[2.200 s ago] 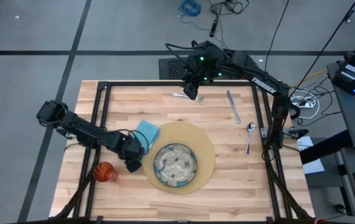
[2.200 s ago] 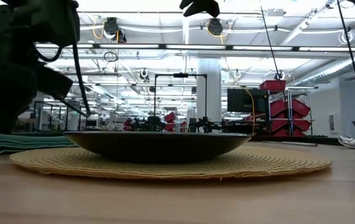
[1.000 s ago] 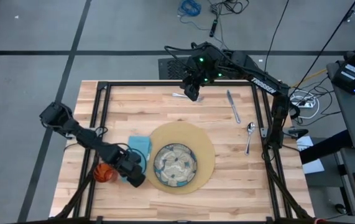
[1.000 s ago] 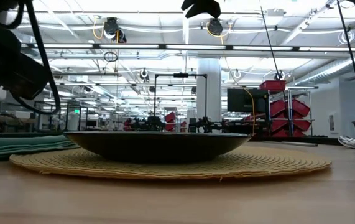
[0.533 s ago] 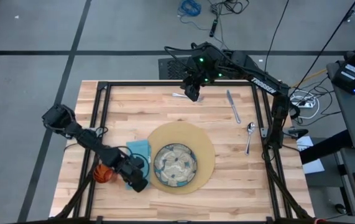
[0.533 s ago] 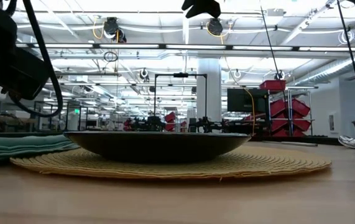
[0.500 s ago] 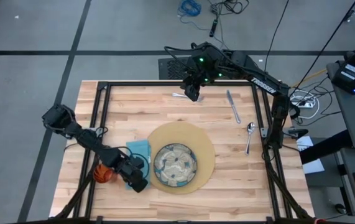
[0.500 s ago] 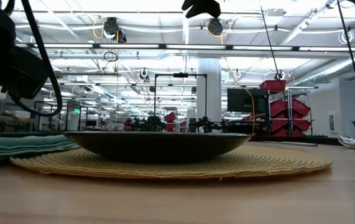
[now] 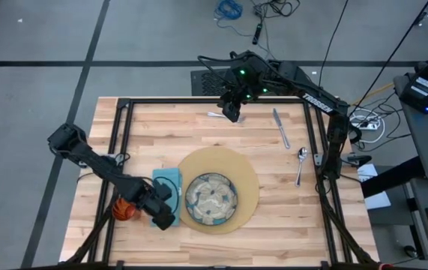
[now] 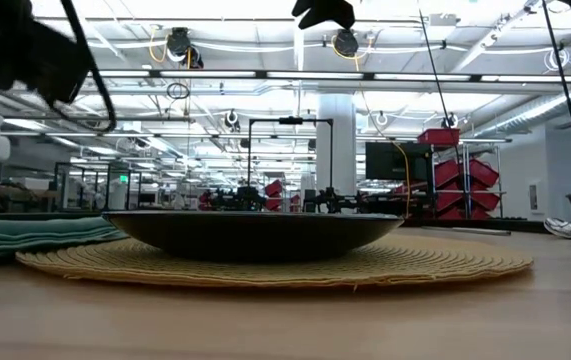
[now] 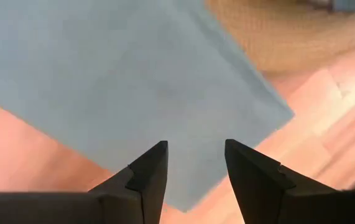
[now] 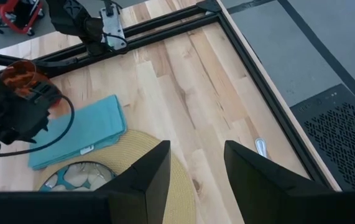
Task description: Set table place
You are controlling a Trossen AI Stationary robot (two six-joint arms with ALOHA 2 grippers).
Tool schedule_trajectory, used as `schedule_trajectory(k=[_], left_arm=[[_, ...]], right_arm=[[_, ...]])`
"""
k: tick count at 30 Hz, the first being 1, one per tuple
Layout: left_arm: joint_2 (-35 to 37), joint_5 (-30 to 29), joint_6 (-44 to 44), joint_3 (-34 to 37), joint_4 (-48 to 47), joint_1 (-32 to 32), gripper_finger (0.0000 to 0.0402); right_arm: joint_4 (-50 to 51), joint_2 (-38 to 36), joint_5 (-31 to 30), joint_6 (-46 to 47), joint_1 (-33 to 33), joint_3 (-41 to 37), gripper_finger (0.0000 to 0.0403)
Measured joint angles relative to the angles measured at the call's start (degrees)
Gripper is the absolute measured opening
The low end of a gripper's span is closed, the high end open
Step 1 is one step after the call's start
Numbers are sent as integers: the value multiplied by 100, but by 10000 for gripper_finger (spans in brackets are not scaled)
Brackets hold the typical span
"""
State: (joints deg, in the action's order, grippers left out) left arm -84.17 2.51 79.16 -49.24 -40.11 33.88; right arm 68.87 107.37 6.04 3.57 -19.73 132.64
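One word can be read: white capitals spelling "TROSSEN" on the dark right arm (image 9: 315, 103), along the link that runs over the far right corner of the surface, seen in the high view. No other lettering, number or sign can be made out; the shelves and screens in the room behind the surface in the low view are too small to read.
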Motion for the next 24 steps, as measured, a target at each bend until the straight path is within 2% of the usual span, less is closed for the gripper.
schedule_trajectory(k=[4,7,9,11,13,15,17,20,24], left_arm=[[72,-1171,-831,-415,-724,-197,145],[235,-1958,-1695,-793,-1287,-560,145],[381,-2352,-2401,-1033,-1648,-899,145],[546,-2832,-3075,-1244,-1973,-1303,145],[734,-3122,-3876,-1413,-2068,-1809,145],[909,-3119,-4820,-1516,-2000,-2459,145],[1018,-2861,-5764,-1584,-1813,-3205,145],[1021,-1891,-7337,-1705,-1368,-4449,145],[611,-838,-8888,-2040,-783,-6000,145]], right_arm=[[-21,0,-37,-180,-7,0,141],[34,0,-353,-813,-15,0,141],[-15,0,-833,-1188,-40,0,141],[8,0,-1205,-1025,-90,0,141],[213,16,-1191,-907,-146,5,141],[885,34,-1189,-1168,-181,5,141],[1530,71,-1209,-1256,-195,-111,141],[2052,78,-1169,-961,-193,-534,141],[1755,-163,-630,-997,-196,-1504,141]])
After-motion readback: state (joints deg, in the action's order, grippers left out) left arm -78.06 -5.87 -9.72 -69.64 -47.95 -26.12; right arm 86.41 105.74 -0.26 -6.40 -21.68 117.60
